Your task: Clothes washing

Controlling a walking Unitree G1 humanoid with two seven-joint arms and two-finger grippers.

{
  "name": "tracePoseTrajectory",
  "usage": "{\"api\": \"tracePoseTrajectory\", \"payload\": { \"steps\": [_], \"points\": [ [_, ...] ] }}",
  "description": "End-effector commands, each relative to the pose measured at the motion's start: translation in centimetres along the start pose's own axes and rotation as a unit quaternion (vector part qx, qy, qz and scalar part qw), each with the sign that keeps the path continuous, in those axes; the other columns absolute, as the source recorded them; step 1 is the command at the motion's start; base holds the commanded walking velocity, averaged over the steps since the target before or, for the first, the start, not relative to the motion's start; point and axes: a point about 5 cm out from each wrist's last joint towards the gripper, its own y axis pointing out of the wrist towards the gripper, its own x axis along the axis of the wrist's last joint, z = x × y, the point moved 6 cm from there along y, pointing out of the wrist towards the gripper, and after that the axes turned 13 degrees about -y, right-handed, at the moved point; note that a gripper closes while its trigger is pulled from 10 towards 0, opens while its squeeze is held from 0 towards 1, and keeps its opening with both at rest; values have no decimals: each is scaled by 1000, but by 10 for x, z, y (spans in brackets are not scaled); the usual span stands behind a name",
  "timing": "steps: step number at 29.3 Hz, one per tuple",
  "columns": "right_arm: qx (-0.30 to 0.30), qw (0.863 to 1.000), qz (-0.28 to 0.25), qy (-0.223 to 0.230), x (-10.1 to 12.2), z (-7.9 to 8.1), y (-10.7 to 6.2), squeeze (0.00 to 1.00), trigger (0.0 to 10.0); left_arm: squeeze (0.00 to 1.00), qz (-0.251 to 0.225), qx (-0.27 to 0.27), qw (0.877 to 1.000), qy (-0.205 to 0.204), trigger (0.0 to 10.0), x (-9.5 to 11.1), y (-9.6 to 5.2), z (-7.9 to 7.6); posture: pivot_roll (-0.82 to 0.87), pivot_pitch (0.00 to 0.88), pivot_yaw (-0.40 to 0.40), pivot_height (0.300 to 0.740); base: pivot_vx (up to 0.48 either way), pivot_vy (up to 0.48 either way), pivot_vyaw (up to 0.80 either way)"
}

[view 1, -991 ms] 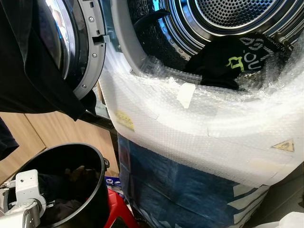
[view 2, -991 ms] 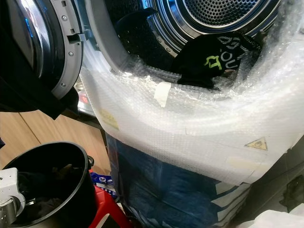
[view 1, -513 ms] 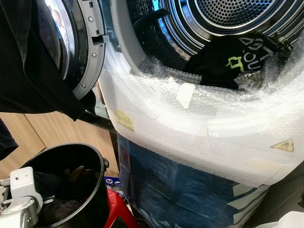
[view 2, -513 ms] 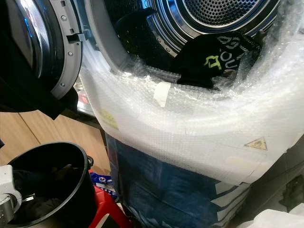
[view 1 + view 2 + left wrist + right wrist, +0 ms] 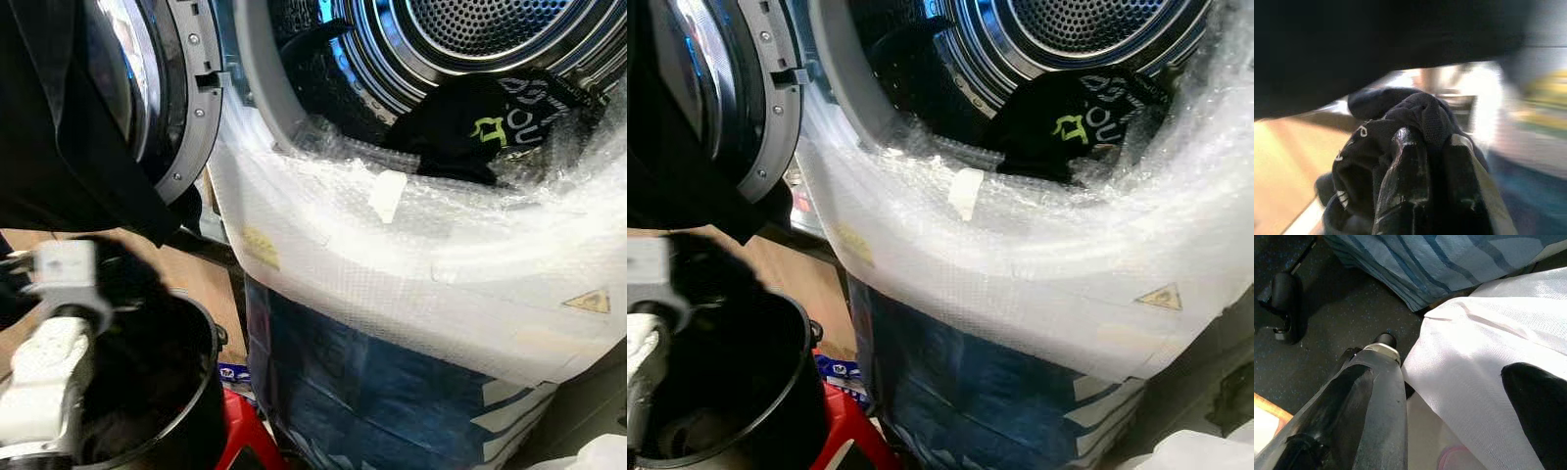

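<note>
The washing machine's drum (image 5: pixel 470 39) stands open, its front rim wrapped in bubble wrap (image 5: pixel 411 264). A black garment with green print (image 5: pixel 480 122) lies in the drum mouth. My left gripper (image 5: pixel 1432 142) is shut on a dark garment with white print (image 5: pixel 1376 147). In the eye views that arm (image 5: pixel 54 333) is blurred, raised over the black bucket (image 5: pixel 171 392) at the lower left, with the dark bundle (image 5: pixel 122 279) at its tip. My right gripper (image 5: pixel 1459 396) hangs idle and open low beside the machine.
The round door (image 5: pixel 171 88) is swung open to the left, and black cloth (image 5: pixel 49 147) hangs over it. The bucket sits beside a red stool (image 5: pixel 245 436). A blue woven bag (image 5: pixel 372 392) covers the machine's lower front. White fabric (image 5: pixel 1488 352) lies on the dark floor.
My left arm has risen out of the bucket, bringing a dark garment up with it, and now blurs. The right arm has not moved.
</note>
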Motion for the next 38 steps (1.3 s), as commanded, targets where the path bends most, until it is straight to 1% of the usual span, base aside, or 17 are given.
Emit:
{"api": "tracePoseTrajectory", "payload": {
  "steps": [1,2,3,4,5,7,9,13,14,15,17,18,22,25,30,34,38],
  "points": [
    [0,1000,1,5,-1,0,0,0,10000,0,-6,-134,991,2,0,17,-2,-50,49,0,56,740,0,0,0],
    [-1,1000,1,7,-1,0,0,0,10000,0,2,-196,980,6,0,19,-6,-74,47,0,56,740,0,0,0],
    [-1,1000,1,7,-1,0,0,0,10000,0,2,-196,980,6,0,19,-6,-74,47,0,56,740,0,0,0],
    [-1,1000,-1,16,1,0,0,0,10000,0,13,-272,962,6,0,23,-13,-103,47,0,61,740,0,0,0],
    [-1,1000,-1,16,1,0,0,0,10000,0,13,-272,962,6,0,23,-13,-103,47,0,61,740,0,0,0],
    [-2,1000,-4,28,3,-1,0,0,10000,0,17,-318,948,12,0,26,-17,-122,44,0,68,740,0,0,0],
    [-4,999,-5,33,5,-1,0,0,10000,0,27,-379,925,12,0,26,-24,-147,38,0,72,740,0,0,0],
    [-2,999,-7,34,6,0,0,0,10000,0,58,-490,870,14,0,19,-43,-191,40,0,65,740,0,0,0],
    [-2,999,-7,32,6,0,0,0,10000,0,63,-517,853,17,0,18,-49,-202,39,0,66,740,0,0,0],
    [-1,999,-6,31,6,1,0,0,10000,0,72,-557,827,26,0,15,-59,-217,36,0,67,740,0,0,0],
    [-2,999,-6,31,5,1,0,0,10000,0,73,-567,820,31,0,15,-61,-221,36,0,67,740,0,0,0],
    [-2,999,-6,33,5,0,0,0,10000,0,73,-590,803,38,0,12,-66,-235,6,0,75,740,0,0,0],
    [-7,999,-8,45,6,-1,0,0,10000,0,89,-628,772,46,0,1,-77,-254,-8,0,77,740,0,0,0],
    [-8,999,-11,41,6,-2,0,0,10000,0,110,-624,771,71,0,-17,-74,-254,-14,0,73,740,0,0,0],
    [5,1000,-15,23,5,2,0,0,10000,0,153,-576,799,85,0,-47,-64,-223,3,0,56,740,0,0,0],
    [3,1000,-25,12,9,0,0,0,10000,0,150,-558,812,77,0,-48,-60,-217,10,5,53,740,0,0,0],
    [5,999,-47,11,21,-2,-1,0,10000,0,146,-552,818,67,0,-46,-57,-215,10,6,49,740,0,0,0]
  ]
}}
